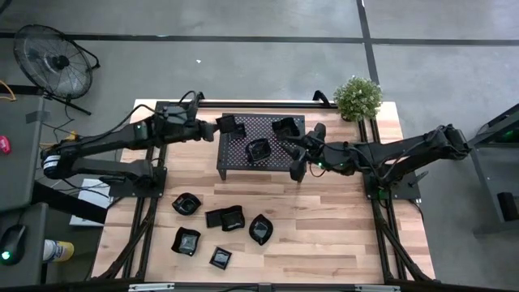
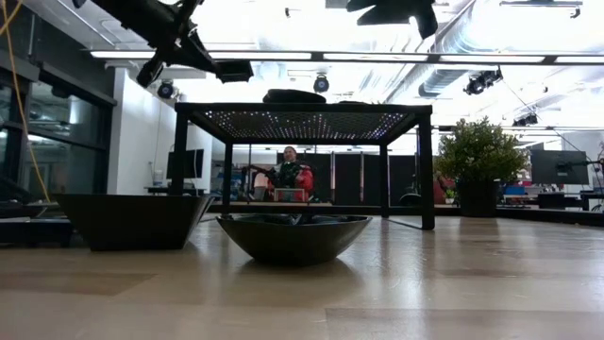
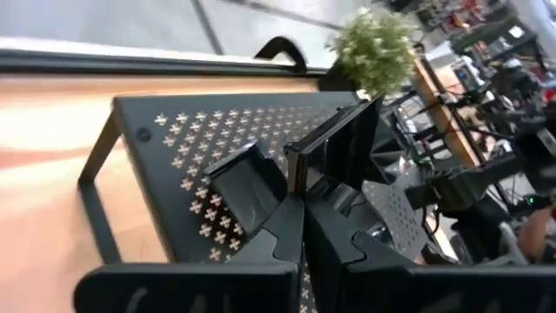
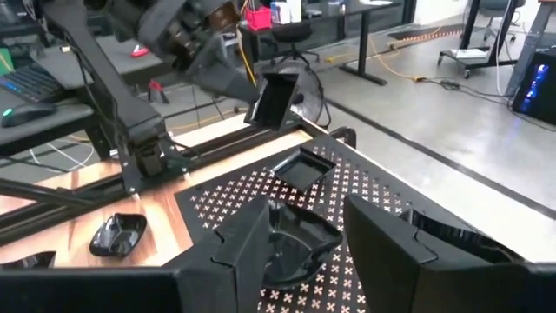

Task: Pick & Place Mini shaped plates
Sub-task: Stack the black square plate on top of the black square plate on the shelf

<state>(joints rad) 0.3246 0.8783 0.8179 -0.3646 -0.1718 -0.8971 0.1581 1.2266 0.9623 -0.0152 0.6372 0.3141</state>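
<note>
Several mini shaped plates, small glossy black dishes, lie on the wooden table near its front, such as a leaf-shaped one (image 1: pixel 261 229) and a square one (image 1: pixel 220 258). More plates rest on top of the black perforated rack (image 1: pixel 243 162): one in the middle (image 1: pixel 258 150), one at the far right (image 1: pixel 285 126), and a square one (image 4: pixel 300 169) near the far left. My left gripper (image 3: pixel 302 187) is over the rack's far left corner, shut on a square plate (image 3: pixel 339 143). My right gripper (image 4: pixel 317 235) stands open over the rack's right side, to the right of the middle plate (image 4: pixel 291 248), touching nothing. My left gripper pinches the square plate by its rim (image 3: pixel 300 169) between its two fingers. The fingers come from the table's left, slanting slightly down. The plate (image 2: pixel 231 71) stands on edge beyond the fingertips, lifted clear above the rack.
A potted plant (image 1: pixel 358 97) stands at the table's far right corner. In the low view two plates (image 2: pixel 132 219) (image 2: pixel 293 236) sit in front of the rack's legs. Bare wood lies to the right of the plates on the table's near half.
</note>
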